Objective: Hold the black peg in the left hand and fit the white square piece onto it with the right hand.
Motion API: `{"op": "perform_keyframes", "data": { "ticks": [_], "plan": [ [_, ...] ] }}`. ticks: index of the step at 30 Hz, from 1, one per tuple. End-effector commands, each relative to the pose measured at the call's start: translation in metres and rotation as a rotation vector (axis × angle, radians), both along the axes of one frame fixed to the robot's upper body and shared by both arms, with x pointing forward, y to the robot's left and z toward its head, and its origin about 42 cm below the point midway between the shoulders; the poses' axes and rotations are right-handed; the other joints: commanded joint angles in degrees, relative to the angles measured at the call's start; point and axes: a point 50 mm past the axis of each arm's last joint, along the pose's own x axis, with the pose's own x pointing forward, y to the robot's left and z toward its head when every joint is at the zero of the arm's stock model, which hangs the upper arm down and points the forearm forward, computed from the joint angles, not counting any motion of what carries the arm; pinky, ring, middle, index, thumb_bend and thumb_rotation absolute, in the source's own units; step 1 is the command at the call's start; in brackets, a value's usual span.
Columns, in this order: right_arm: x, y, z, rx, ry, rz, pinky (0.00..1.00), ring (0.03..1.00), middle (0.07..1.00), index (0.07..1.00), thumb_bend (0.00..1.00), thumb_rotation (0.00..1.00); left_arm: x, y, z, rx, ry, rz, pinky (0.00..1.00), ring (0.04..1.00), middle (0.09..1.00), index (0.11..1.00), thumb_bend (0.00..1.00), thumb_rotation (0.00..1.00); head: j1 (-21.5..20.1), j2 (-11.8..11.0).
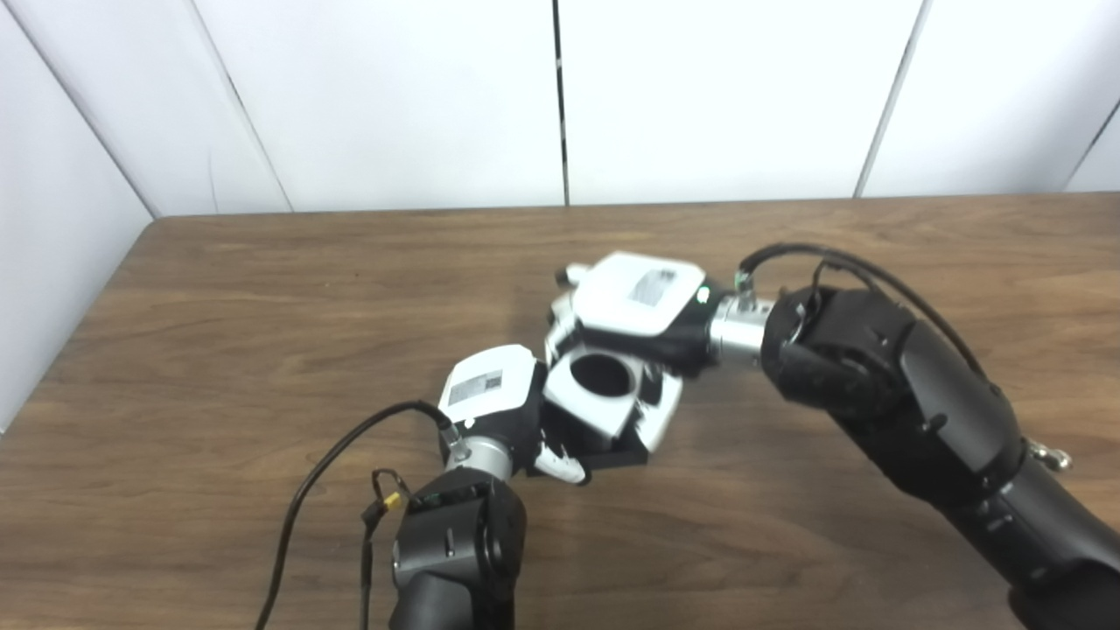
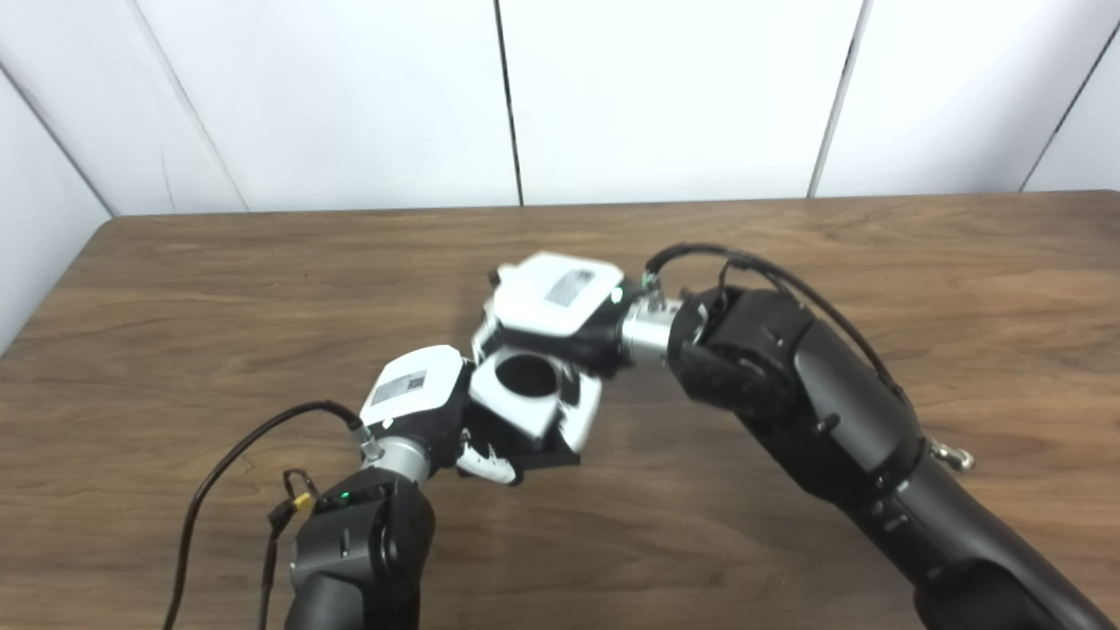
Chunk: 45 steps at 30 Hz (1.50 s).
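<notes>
**White square piece over black peg, held between both hands**

White square piece (image 1: pixel 602 391), tilted, round dark hole facing up, near the middle of the wooden desk (image 1: pixel 262 350). Beneath it, the flat black base of the black peg (image 1: pixel 617 455); the post itself hidden. Left hand (image 1: pixel 503 407) just beside the piece's left edge, fingers curled around the black part below. Right hand (image 1: pixel 634 306) above and behind, fingers closed on the white piece's far and right sides. Both arms entering from the near edge.
</notes>
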Motion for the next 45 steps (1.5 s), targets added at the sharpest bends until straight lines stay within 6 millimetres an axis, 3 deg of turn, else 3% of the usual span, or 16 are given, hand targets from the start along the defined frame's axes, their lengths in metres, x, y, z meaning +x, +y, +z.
{"op": "perform_keyframes", "data": {
  "ticks": [1,3,4,6,13,18,27,39,45],
  "plan": [
    [0.002,-0.002,0.016,-0.012,-0.032,0.007,1.00,0.871,0.751,0.660,0.99,0.24,0.001,-0.010,-0.009,-0.006,0.086,-0.078,0.79,0.865,0.831,0.490,0.52,0.06,0.1,0.1],
    [0.001,-0.003,0.016,-0.009,-0.031,0.008,1.00,0.869,0.750,0.656,1.00,0.25,0.005,-0.008,-0.008,0.008,0.103,-0.098,0.79,0.867,0.832,0.493,0.52,0.06,0.2,0.1],
    [0.001,-0.003,0.016,-0.008,-0.031,0.009,1.00,0.868,0.749,0.654,1.00,0.25,0.007,-0.007,-0.007,0.013,0.109,-0.103,0.79,0.873,0.837,0.611,0.69,0.11,0.3,0.1],
    [0.000,-0.004,0.016,-0.009,-0.032,0.009,1.00,0.867,0.748,0.652,1.00,0.24,0.010,-0.005,-0.006,0.024,0.117,-0.113,0.78,0.869,0.835,0.680,0.80,0.16,0.4,0.0],
    [0.002,-0.006,0.017,-0.013,-0.022,0.003,1.00,0.871,0.752,0.649,1.00,0.24,0.016,-0.001,0.005,0.005,0.144,-0.089,0.77,0.859,0.837,0.824,0.97,0.26,0.6,0.0],
    [0.004,-0.006,0.015,-0.021,-0.013,-0.007,1.00,0.870,0.755,0.645,1.00,0.24,0.017,0.003,0.009,0.002,0.174,-0.085,0.82,0.903,0.874,0.873,0.99,0.26,0.5,-0.1],
    [0.008,-0.008,0.014,-0.022,-0.013,-0.017,1.00,0.876,0.755,0.656,1.00,0.27,0.021,0.012,0.012,0.074,0.212,-0.121,0.91,0.938,0.919,0.922,1.00,0.41,0.7,-0.5],
    [0.016,-0.016,0.036,0.095,0.058,-0.067,1.00,0.919,0.857,0.803,1.00,0.36,0.020,0.014,0.024,0.032,0.209,-0.159,0.97,0.972,0.942,0.955,1.00,0.44,1.1,-0.8],
    [0.023,-0.021,0.053,0.167,0.073,-0.085,0.99,0.920,0.868,0.822,1.00,0.37,0.020,0.019,0.040,-0.016,0.143,-0.091,0.87,0.940,0.932,0.958,1.00,0.42,1.2,-1.1]
  ]
}}
